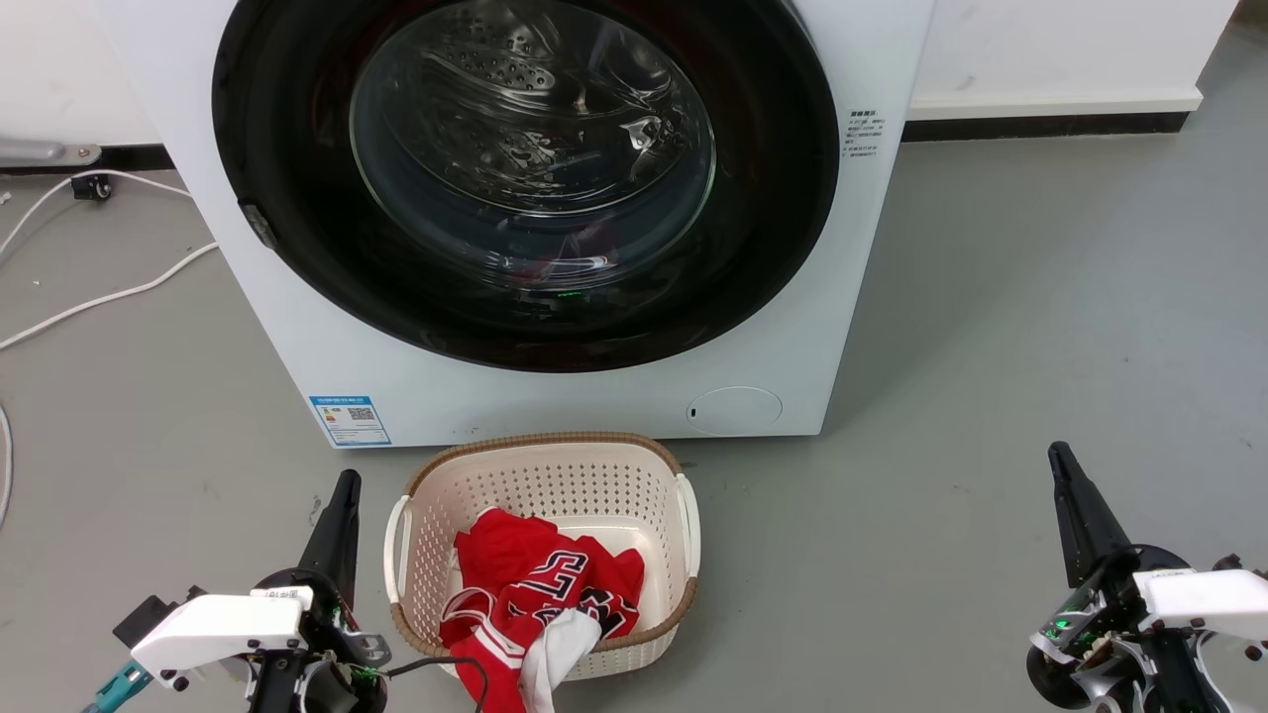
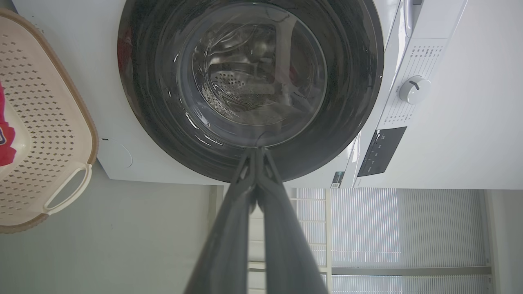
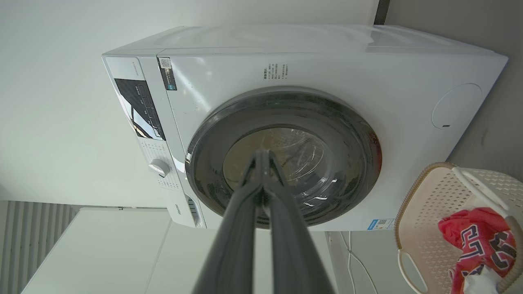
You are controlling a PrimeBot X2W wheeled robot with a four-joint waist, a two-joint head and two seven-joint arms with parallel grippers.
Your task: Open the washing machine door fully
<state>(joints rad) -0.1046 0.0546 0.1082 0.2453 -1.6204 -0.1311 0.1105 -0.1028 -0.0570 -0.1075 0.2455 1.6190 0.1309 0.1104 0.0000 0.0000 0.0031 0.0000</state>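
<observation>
Washing machine door, round, glossy black rim, clear glass (image 1: 525,337): closed, ahead of both hands.
Left hand (image 1: 347,482): fingers pressed together, empty; I judge it nearer.
Right hand (image 1: 1058,456): fingers together, empty, farther right.

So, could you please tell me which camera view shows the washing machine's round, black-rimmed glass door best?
The right wrist view: the whole round, black-rimmed glass door fits in frame, though the right pincer overlaps part of it. The head view crops its top; the left wrist view clips its rim too.
</observation>
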